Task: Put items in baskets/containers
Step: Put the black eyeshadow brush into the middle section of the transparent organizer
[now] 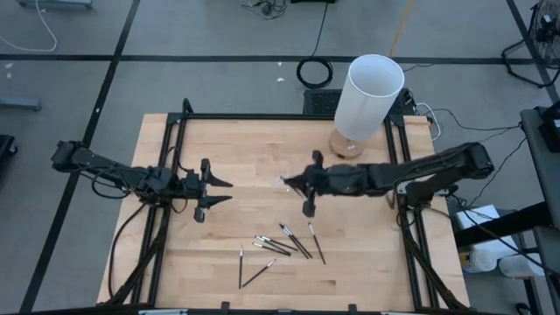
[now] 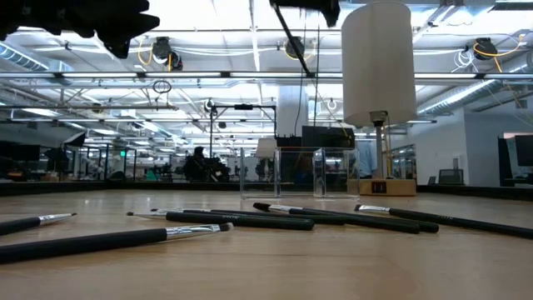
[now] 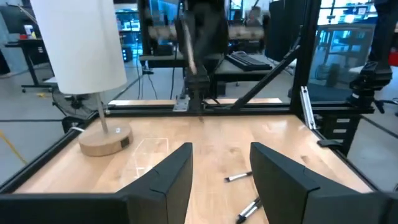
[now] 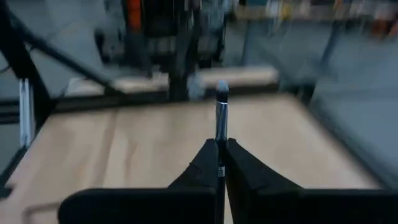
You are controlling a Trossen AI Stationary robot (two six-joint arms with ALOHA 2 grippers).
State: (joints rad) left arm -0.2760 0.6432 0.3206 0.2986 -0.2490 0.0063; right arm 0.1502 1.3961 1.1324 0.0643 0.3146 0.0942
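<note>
Right fingers [image 4: 219, 163] clamp a stick [image 4: 221, 118], hidden overhead, left fingers [image 3: 171, 177] spread.

no readable text, labels, numbers, signs

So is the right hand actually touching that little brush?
Touching. The right wrist view shows the right hand shut on the brush, whose tip sticks out between the fingers.
</note>
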